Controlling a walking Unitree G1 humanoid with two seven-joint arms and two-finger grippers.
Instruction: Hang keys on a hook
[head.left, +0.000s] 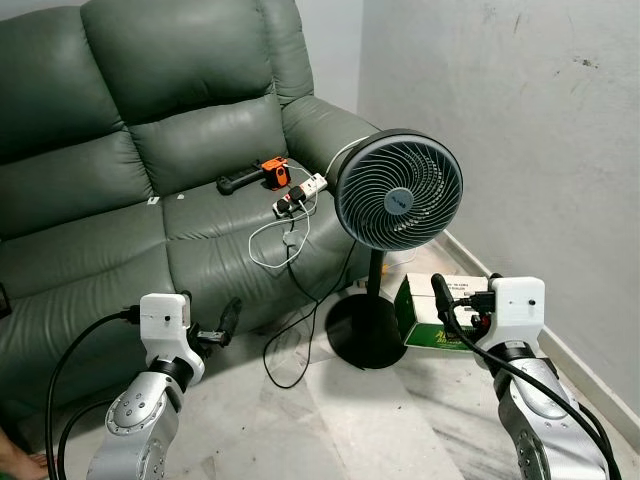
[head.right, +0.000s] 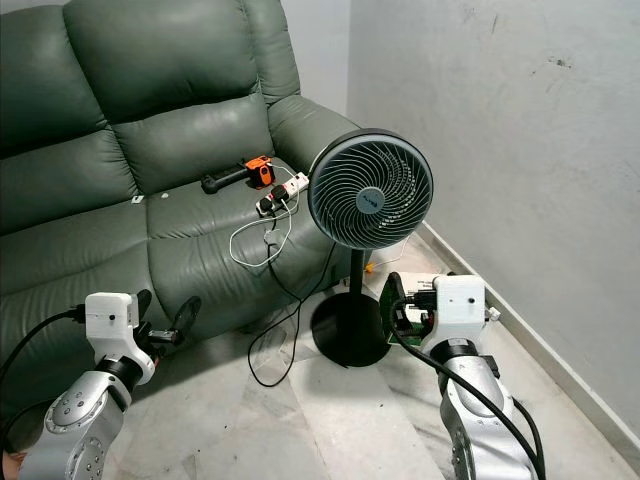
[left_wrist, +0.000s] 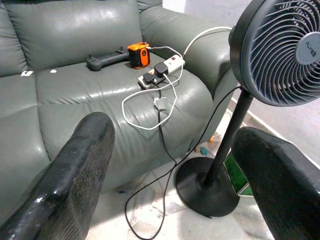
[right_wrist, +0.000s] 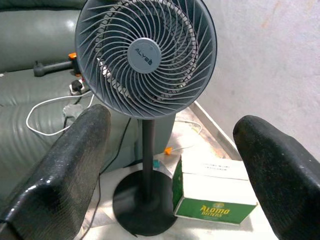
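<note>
My left gripper (head.left: 208, 318) is held low in front of the green leather sofa (head.left: 150, 190), open, with nothing between its fingers (left_wrist: 75, 170). My right gripper (right_wrist: 172, 120) is also open and empty, held low near a standing fan (head.left: 398, 190) and pointing toward it. On the sofa seat lie a white power strip (head.left: 303, 190) with plugs, an orange and black tool (head.left: 262, 175) and a looped white cable (head.left: 280, 240) with a small plug at its end.
The fan's black round base (head.left: 368, 335) stands on the tiled floor beside a green and white box (right_wrist: 215, 195). A black cord (head.left: 290, 350) trails from the sofa across the floor. A grey wall (head.left: 520, 130) closes off the right side.
</note>
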